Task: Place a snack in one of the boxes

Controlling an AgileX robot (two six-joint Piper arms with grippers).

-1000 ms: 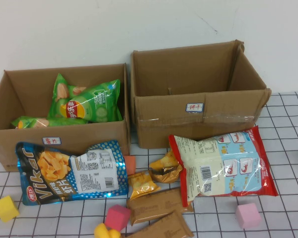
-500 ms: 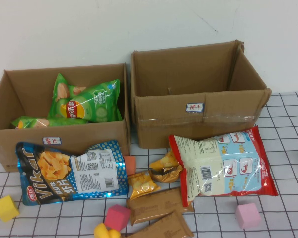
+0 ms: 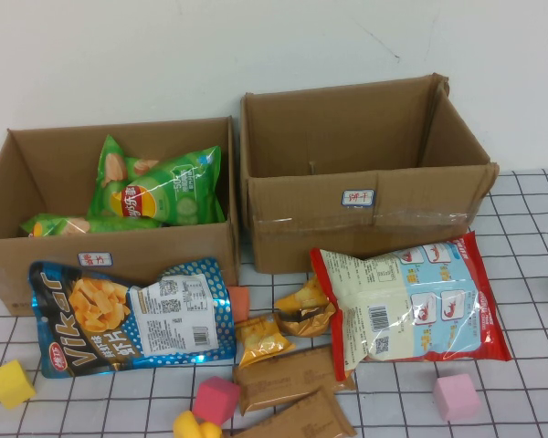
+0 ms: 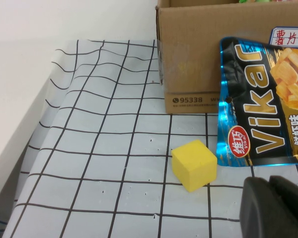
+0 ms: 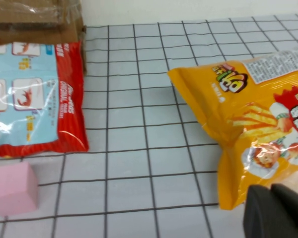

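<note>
- Snacks lay loose on the black-gridded white tablecloth [image 3: 530, 301], in front of 2 open brown cardboard boxes: the left-hand box [image 3: 36, 246] and the right-hand box [image 3: 292, 228].
- Left-hand box already held 2 green crisp bags, 1 upright [image 3: 160, 187], 1 lying low [image 3: 59, 224]. Right-hand box looked empty.
- On the cloth: a blue foil Vikar chip bag [image 3: 128, 315] leaning against the left-hand box front; a red-edged pale blue shrimp-cracker bag [image 3: 411, 306] before the right-hand box; 2 small orange packets [image 3: 283, 324] and 2 flat brown wrapped bars [image 3: 292, 388] between them.
- Foam cubes scattered about: yellow cube [image 4: 193, 164] just beside the Vikar bag's corner, pink cube [image 3: 457, 397], magenta cube [image 3: 216, 400].
- Right wrist view also showed a large orange chip bag [image 5: 260, 136], outside the high view.
- Left gripper [image 4: 275, 208] hovered low near the yellow cube and Vikar bag; only a dark edge showed, but it was shut on nothing. Nothing seen held.
- Right gripper [image 5: 278, 210] hovered low, just beside the orange bag's corner; it was likewise shut on nothing.
- Neither arm appeared in the high view; no snack picked yet.
- Risks, judged: glossy air-filled bags could slip from a shallow pinch; a pinch at the corner would let a bag swing and catch the box rim; cubes near the bags could be grabbed instead.
</note>
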